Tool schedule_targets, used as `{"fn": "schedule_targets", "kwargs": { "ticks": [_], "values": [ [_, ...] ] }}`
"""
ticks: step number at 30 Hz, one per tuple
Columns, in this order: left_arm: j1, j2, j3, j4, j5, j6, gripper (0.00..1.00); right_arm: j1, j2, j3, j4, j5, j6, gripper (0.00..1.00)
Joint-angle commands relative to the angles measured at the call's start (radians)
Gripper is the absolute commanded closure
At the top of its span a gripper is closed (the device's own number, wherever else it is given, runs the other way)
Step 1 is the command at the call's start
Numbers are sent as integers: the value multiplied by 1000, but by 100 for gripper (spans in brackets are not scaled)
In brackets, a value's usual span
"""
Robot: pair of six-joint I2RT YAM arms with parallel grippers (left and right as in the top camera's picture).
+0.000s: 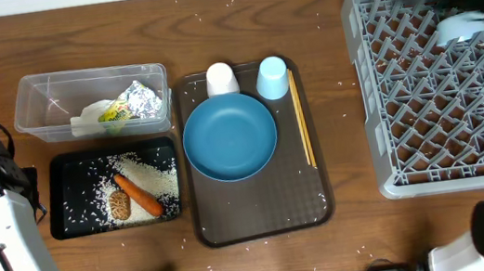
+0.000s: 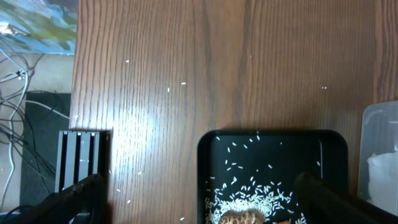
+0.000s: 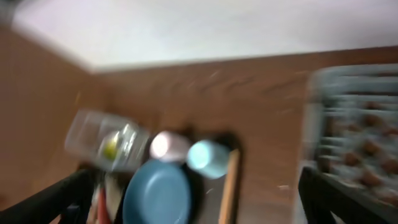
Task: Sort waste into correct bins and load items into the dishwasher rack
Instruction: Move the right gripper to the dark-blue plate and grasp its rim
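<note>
Brown serving tray [image 1: 261, 210] at centre frame on the wooden tabletop [image 1: 70, 36], loose white cables [image 2: 17, 74] at far left of the left wrist view, beyond the tabletop edge

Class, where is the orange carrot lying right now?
In the overhead view, the orange carrot lies in the shallow black rectangular tray at the left, beside the small brown food lump, below the clear plastic container.

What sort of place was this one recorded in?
Probably a robot lab bench staged as a kitchen clean-up: a wooden table holds a grey dishwasher rack and a loaded brown serving tray, and loose cables lie on the floor beside it.
</note>
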State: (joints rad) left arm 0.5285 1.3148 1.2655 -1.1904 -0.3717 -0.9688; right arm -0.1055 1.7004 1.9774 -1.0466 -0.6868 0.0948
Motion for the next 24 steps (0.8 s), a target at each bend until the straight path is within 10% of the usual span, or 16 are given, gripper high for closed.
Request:
{"fn": "schedule_targets", "kwargs": {
  "ticks": [1,13,24],
  "values": [
    [5,-2,-2,-6,-5,-6,2,187,31,5,-30,128,-104,3],
    [5,-2,-2,-6,-5,-6,2,764,303,5,-145,440,-204,13],
    [5,-2,-2,-5,-5,-6,2,1003,513,5,-170,588,-137,26]
  ]
}}
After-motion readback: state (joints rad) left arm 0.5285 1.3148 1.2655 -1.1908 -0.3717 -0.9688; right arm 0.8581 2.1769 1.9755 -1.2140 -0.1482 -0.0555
